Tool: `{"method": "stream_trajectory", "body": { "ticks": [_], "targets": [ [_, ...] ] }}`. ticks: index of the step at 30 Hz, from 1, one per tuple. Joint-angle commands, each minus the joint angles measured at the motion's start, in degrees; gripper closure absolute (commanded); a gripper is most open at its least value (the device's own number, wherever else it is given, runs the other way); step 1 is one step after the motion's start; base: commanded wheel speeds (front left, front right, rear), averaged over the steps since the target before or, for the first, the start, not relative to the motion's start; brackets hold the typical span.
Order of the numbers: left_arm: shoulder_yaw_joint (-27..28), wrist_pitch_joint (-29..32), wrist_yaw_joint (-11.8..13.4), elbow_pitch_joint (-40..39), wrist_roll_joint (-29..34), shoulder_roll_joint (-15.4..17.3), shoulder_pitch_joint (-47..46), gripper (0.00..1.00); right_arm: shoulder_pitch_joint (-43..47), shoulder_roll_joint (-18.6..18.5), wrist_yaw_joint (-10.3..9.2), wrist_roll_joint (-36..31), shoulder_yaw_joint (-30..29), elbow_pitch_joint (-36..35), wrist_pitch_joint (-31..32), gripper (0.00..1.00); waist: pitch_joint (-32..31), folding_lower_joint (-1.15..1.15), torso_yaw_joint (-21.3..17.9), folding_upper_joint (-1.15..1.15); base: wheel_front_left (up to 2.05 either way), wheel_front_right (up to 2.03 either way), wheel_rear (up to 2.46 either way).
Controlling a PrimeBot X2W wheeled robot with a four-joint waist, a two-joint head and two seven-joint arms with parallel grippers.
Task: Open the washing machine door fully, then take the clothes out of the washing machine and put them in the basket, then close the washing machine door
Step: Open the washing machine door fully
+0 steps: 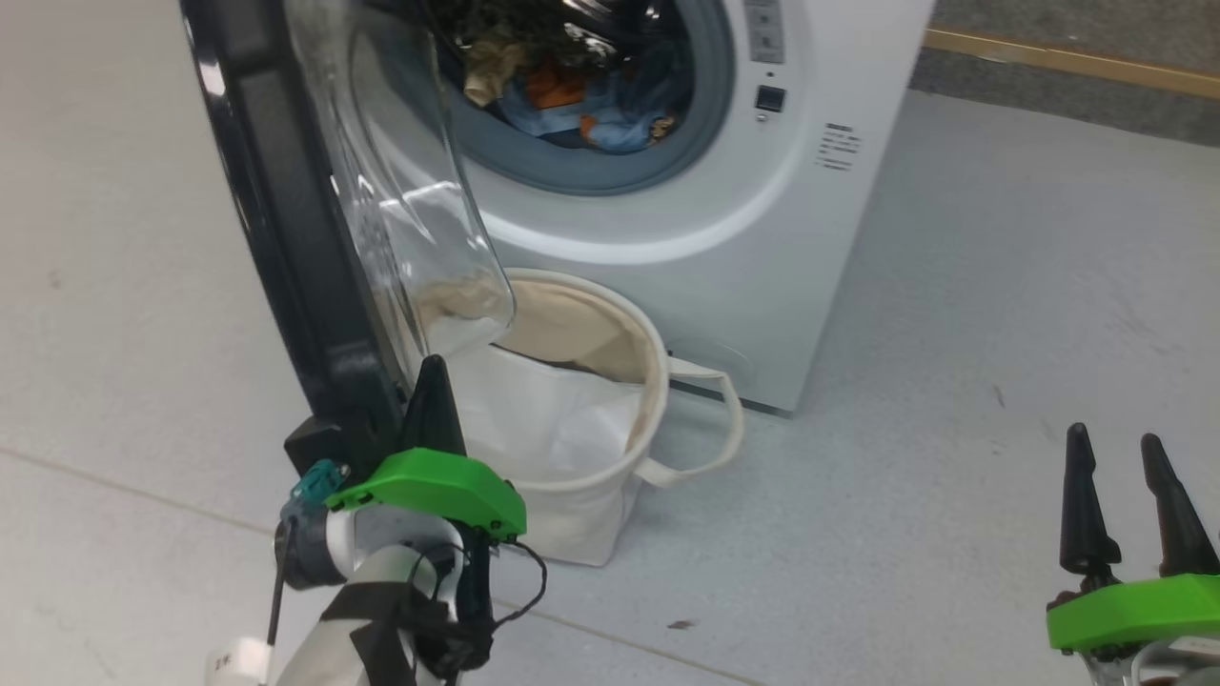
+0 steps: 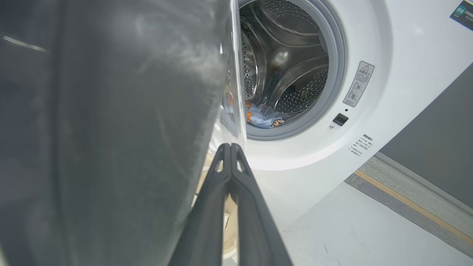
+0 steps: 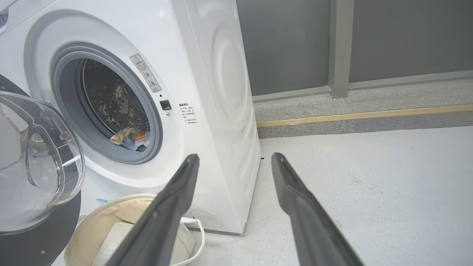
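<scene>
left gripper [image 1: 434, 379]: dark tapered fingers [image 1: 434, 414], green mount [image 1: 429, 488], black cable [image 1: 534, 583], pale forearm [image 1: 381, 548] | right gripper [image 1: 1115, 438]: same fingers and mount

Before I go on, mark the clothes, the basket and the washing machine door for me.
the clothes [image 1: 610, 124]: head view, on the blue fabric inside the drum mouth.
the basket [image 1: 577, 524]: head view, on its front outer wall.
the washing machine door [image 1: 281, 229]: head view, on its black rim.

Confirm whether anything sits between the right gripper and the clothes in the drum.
Nothing visible does. The right gripper, open, has a free line to the clothes at the drum mouth. The washing machine door stands swung out to the left of that line; the basket sits on the floor below the mouth.
</scene>
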Motion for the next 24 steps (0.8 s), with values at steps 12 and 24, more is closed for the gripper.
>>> {"method": "stream_trajectory", "body": {
  "ticks": [12, 24],
  "targets": [
    [4.7, -0.3, 2.6, -3.2, 0.6, 6.5, -1.4, 1.0, -2.0, -1.0, 0.33, -0.6, 1.5, -3.2, -0.7, 0.0, 0.2, 0.0, 8.1, 0.0, 0.0, 0.0, 0.0],
    [9.5, -0.6, 2.2, -0.4, -0.6, 11.7, -5.2, 1.0, -3.0, -3.8, 0.33, -0.4, 0.9, -4.3, -0.7, 0.0, 3.9, 0.0, 12.8, 0.0, 0.0, 0.0, 0.0]
  ]
}}
